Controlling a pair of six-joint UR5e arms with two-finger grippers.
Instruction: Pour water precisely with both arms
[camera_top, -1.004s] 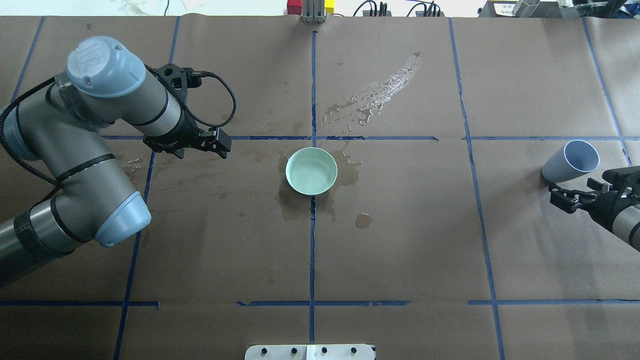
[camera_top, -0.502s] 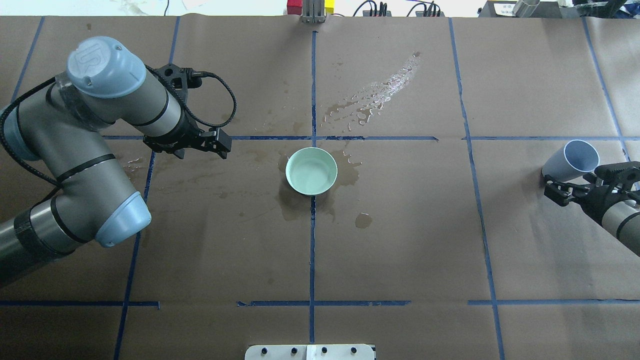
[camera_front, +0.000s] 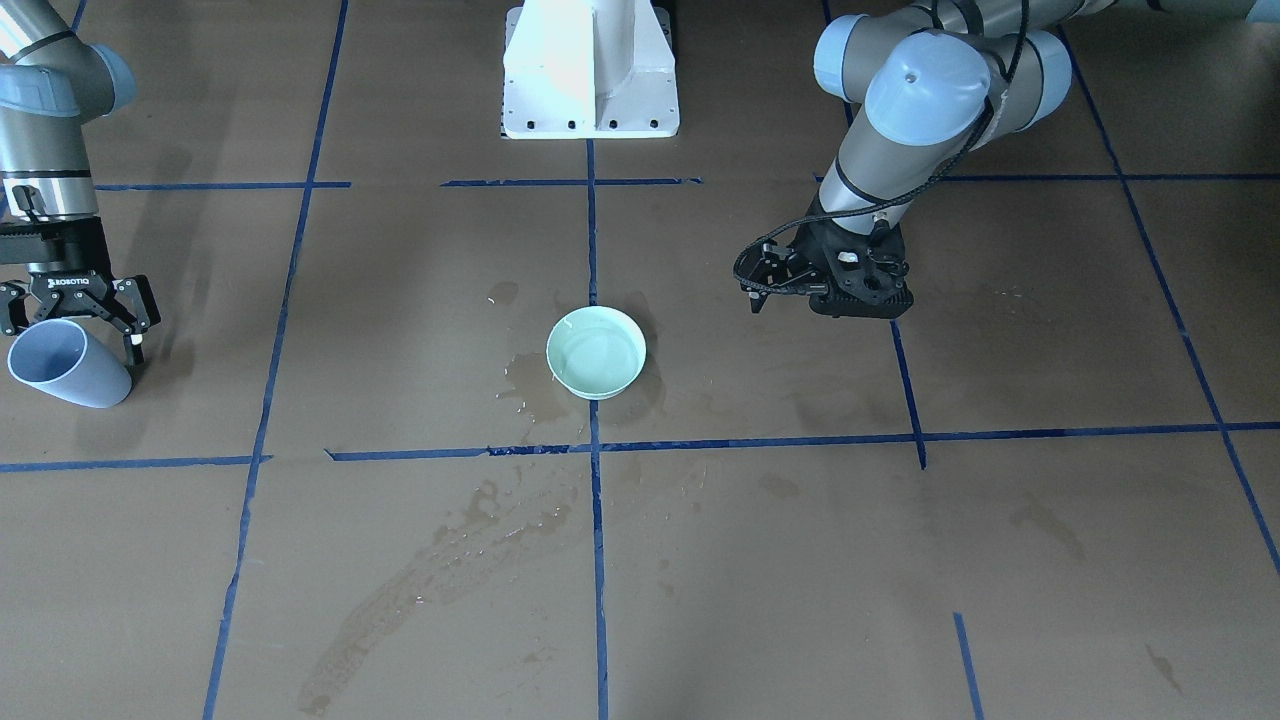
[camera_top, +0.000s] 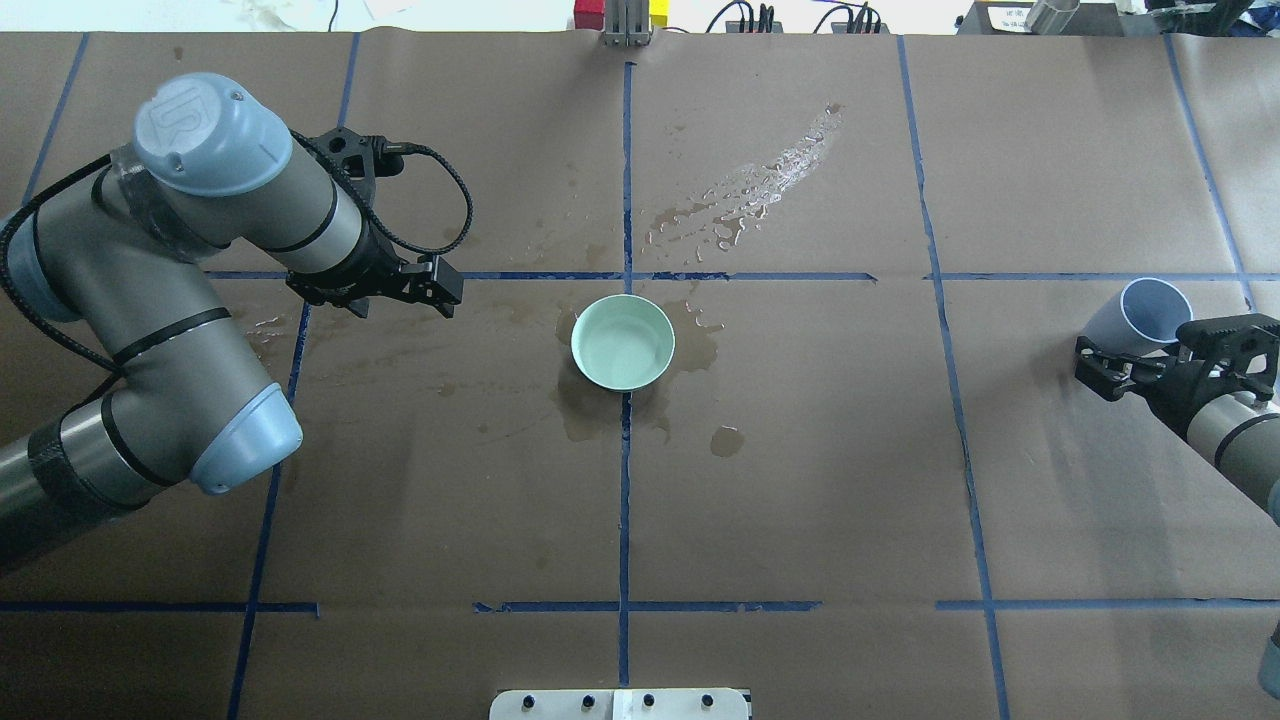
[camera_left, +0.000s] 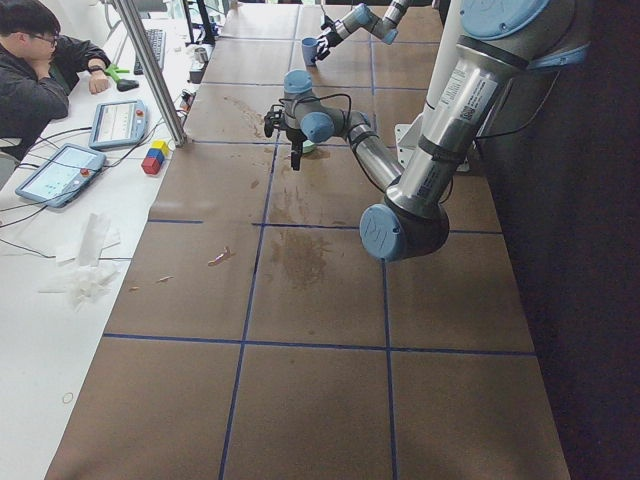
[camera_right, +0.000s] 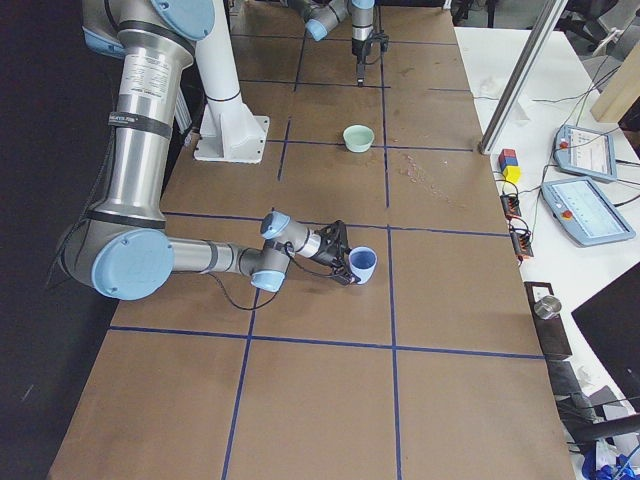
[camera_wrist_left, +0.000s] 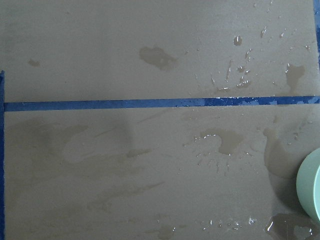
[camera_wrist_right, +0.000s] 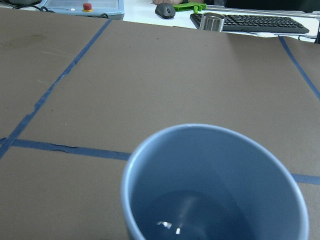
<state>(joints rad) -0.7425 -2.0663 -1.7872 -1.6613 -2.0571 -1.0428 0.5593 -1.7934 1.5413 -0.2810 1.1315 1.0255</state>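
One smooth blue cup (camera_top: 1145, 315) sits between the right claw (camera_top: 1135, 352)'s spread fingers; left claw (camera_top: 425, 288) open and empty

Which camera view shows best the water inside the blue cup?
The right wrist-mounted view: it looks into the blue cup, where the water glints at the bottom. The overhead and front-facing views show only the cup's outside, rim and part of its inside.

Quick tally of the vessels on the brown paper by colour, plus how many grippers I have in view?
Blue cup: 1
Green bowl: 1
Grippers: 2, left gripper and right gripper
Total: 4
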